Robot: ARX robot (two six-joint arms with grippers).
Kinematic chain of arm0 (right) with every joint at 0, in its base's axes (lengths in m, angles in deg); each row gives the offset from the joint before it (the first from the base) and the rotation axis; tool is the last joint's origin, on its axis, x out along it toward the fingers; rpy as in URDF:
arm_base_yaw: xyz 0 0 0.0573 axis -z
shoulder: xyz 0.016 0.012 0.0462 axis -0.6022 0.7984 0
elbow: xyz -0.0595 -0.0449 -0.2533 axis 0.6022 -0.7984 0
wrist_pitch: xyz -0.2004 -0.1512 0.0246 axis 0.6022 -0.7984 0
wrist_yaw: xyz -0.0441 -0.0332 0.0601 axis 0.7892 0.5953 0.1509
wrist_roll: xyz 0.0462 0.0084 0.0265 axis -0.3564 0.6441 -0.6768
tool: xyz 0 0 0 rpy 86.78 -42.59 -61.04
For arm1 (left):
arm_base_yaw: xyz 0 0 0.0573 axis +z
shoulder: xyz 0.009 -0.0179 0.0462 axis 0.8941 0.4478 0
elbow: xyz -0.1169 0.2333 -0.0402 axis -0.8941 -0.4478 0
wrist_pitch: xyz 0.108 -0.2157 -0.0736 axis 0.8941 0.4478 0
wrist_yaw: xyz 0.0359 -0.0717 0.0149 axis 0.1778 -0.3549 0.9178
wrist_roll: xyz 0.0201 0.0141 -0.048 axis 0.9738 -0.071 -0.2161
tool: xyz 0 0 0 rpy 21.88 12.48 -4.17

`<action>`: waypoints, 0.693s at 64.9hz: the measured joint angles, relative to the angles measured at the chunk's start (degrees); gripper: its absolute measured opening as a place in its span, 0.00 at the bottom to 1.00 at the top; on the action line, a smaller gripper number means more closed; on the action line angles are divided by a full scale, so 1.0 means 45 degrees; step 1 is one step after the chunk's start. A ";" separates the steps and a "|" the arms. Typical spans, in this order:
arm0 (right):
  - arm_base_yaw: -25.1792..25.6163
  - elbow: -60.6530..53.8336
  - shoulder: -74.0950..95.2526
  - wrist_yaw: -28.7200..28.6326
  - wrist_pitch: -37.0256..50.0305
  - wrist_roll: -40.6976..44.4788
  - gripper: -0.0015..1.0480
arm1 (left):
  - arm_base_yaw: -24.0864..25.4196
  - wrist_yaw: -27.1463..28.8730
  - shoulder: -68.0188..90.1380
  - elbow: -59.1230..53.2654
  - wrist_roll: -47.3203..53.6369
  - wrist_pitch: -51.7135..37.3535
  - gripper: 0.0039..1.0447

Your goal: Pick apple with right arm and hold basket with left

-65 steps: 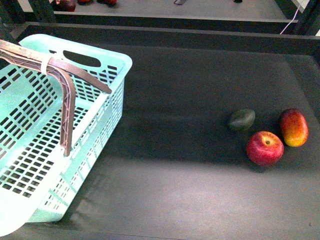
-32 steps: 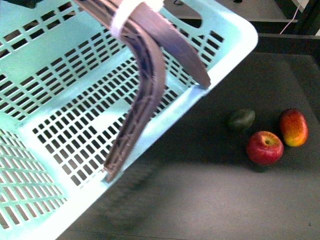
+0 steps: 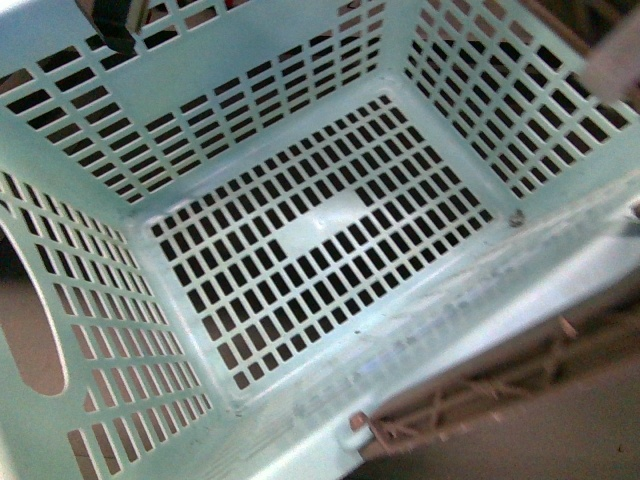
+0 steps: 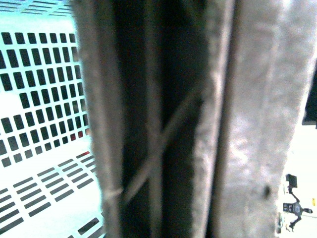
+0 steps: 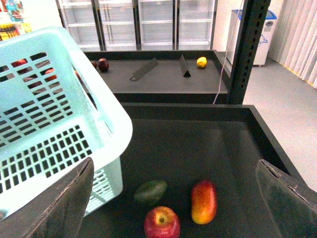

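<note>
Basket [image 3: 320,228] has swung up, filling the front frame and hiding the apple [image 5: 161,223]; right gripper [image 5: 174,163] gapes wide, left gripper [image 3: 118,28] jaws unreadable.

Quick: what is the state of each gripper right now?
Left gripper: closed on the basket, gripping its handle.
Right gripper: open, holding nothing; the apple is not yet picked.

The right gripper [image 5: 174,163] has two wide fingers [image 5: 64,203]. They are dark grey, almost black, with a rough, bumpy skin and a thin pale line along each edge
</note>
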 joint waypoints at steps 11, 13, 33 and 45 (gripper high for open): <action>0.0000 0.0000 0.0000 0.0010 0.0000 0.0000 0.92 | -0.0044 0.0102 -0.0102 -0.0005 0.0175 0.0000 0.13; 0.0000 0.0000 0.0000 0.0005 0.0000 0.0000 0.92 | -0.0044 0.0126 -0.0107 -0.0005 0.0228 0.0000 0.13; -0.0602 0.0704 0.0952 0.2089 -0.1957 0.0505 0.92 | -0.0039 0.0199 -0.0126 -0.0005 0.0364 0.0000 0.13; -0.0272 0.1637 0.3793 0.4012 -0.4464 0.1671 0.92 | -0.0044 0.0112 -0.0146 -0.0005 0.0350 -0.0005 0.13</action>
